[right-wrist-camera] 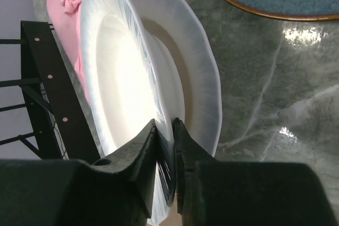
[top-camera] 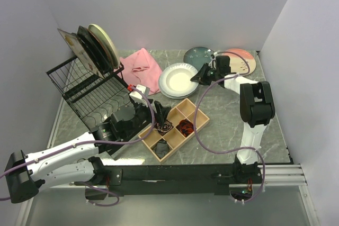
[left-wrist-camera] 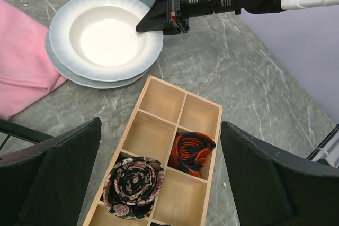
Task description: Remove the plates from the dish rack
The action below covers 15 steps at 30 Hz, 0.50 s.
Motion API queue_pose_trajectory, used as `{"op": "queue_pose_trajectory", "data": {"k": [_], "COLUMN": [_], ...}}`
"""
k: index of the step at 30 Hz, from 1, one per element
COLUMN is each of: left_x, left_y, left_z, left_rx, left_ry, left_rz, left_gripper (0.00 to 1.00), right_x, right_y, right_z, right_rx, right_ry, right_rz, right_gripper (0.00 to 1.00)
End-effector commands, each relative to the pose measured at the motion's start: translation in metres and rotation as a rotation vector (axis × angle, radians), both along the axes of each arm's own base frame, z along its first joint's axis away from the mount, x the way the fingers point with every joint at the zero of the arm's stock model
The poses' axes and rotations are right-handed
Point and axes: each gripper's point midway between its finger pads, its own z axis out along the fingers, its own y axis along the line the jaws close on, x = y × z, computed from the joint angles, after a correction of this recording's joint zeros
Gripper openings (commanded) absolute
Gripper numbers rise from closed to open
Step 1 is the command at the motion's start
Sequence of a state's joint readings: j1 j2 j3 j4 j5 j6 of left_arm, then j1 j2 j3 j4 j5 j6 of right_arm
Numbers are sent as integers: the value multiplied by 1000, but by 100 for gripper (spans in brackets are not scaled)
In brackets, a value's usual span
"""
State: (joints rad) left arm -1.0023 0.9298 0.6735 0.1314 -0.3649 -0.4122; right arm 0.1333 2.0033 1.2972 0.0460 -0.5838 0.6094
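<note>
Upper left of top view: dish rack [top-camera: 87, 91] w/ a few plates [top-camera: 98, 46] standing on edge at its far end, pink cloth [top-camera: 143, 67] just right of it. Centre: left gripper [left-wrist-camera: 160, 125] jaws fully apart, holding nothing, hovering over wooden tray [left-wrist-camera: 161, 101] w/ rolled fabric [left-wrist-camera: 132, 183] in 3 compartments; above it in frame, white plate [top-camera: 179, 79] sits on a 2nd pale plate [left-wrist-camera: 69, 72] on the table. Right gripper [right-wrist-camera: 165, 146] clamped on right rim of the white plate; teal plate [top-camera: 198, 55] and pink-cream plate [top-camera: 241, 59] lie flat, upper right.
</note>
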Motion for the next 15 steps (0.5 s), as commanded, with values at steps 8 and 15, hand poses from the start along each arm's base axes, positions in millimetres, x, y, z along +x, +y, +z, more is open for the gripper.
{"op": "queue_pose_trajectory", "data": {"k": [8, 15], "left_x": [1, 0], "left_y": [2, 0], "left_z": [12, 12], "left_rx": [-30, -34], "left_ry": [-28, -26], "left_rz": [16, 4], "left_gripper": [100, 100], "right_x": [17, 18], "right_y": [-15, -45], "right_z": [26, 23], "right_rx": [-62, -206], "right_ry": [-46, -26], "right_rz": [-75, -177], "right_gripper": [47, 39]}}
